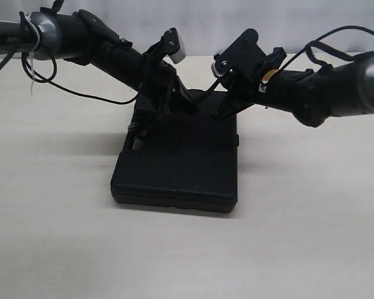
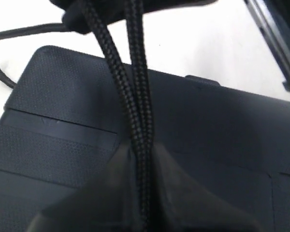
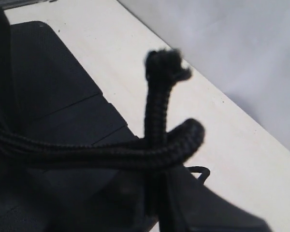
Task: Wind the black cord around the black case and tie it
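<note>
Both robot arms met over the far end of the black case (image 1: 174, 177), which lay flat on the counter (image 1: 311, 212), with the black cord (image 2: 135, 96) held just above its ribbed lid. The left tool (image 2: 141, 162) was clamped on two strands running side by side, apparently to hold the wrap taut. The right tool (image 3: 157, 176) was closed on the cord close to its frayed end (image 3: 166, 65), where a short bend crossed the strand, a hold that looked suited to drawing a knot tight.

One black case (image 1: 174, 177), one black cord (image 2: 135, 121), two tools, left tool (image 2: 141, 159), right tool (image 3: 157, 176), one table (image 1: 50, 218)
</note>
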You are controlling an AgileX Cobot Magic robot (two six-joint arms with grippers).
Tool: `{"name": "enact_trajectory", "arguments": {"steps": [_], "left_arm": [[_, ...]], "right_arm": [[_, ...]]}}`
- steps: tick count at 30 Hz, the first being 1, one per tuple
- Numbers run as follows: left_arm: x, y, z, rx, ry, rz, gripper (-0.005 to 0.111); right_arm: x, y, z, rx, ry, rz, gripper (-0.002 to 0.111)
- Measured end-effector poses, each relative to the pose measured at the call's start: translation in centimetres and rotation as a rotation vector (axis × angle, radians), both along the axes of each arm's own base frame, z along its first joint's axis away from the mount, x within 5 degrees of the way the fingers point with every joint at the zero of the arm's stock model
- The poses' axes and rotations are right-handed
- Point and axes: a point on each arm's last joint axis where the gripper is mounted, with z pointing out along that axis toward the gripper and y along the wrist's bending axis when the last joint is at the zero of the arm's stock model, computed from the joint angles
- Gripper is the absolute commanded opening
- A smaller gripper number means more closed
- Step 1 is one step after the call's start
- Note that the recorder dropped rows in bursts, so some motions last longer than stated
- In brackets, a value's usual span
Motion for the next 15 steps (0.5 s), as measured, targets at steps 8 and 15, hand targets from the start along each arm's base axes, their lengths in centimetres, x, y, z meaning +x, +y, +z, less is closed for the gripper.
{"name": "enact_trajectory", "arguments": {"steps": [8,15], "left_arm": [[0.08,-0.11,0.14,-0.02,0.005,0.015,0.047],[-0.46,-0.01,0.0,0.0,0.027,-0.043,0.065]], "right_arm": [[-0.14,0.08,-0.23,-0.038,-0.006,0.036,0.004],[-0.17,0.07,-0.27,-0.038,-0.004,0.037,0.004]]}}
